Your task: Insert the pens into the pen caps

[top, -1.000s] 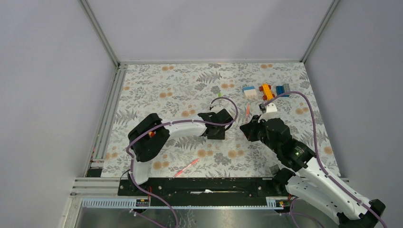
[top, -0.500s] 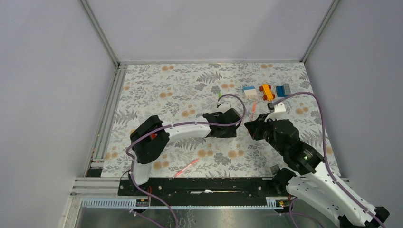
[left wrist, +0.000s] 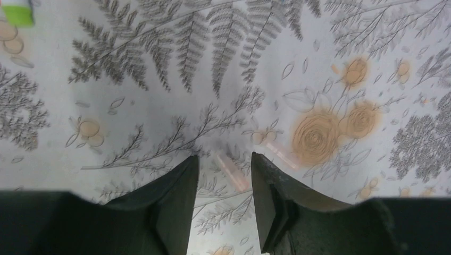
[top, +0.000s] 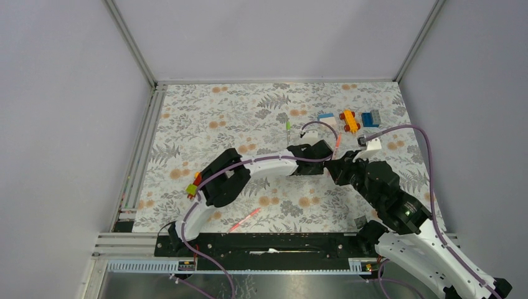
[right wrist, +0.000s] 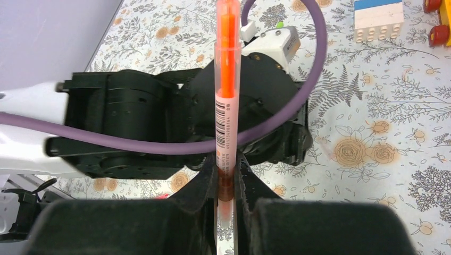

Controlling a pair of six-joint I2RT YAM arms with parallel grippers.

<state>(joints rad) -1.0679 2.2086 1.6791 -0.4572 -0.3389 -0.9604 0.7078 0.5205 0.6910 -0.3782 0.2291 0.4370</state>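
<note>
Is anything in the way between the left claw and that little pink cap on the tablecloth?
Nothing visible does. The pink cap lies on bare cloth, right between the jaws of the open left gripper.

Plain pale-grey walls (top: 274,37) enclose three sides of a table (top: 205,118) clothed in a grey-fern, orange-flower print. Silver metal posts (top: 129,42) rise from its far corners.

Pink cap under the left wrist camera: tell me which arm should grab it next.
Left. The left gripper, open, hangs over the pink cap, a finger on each side. The right gripper is shut on a pen, so it is busy.
</note>
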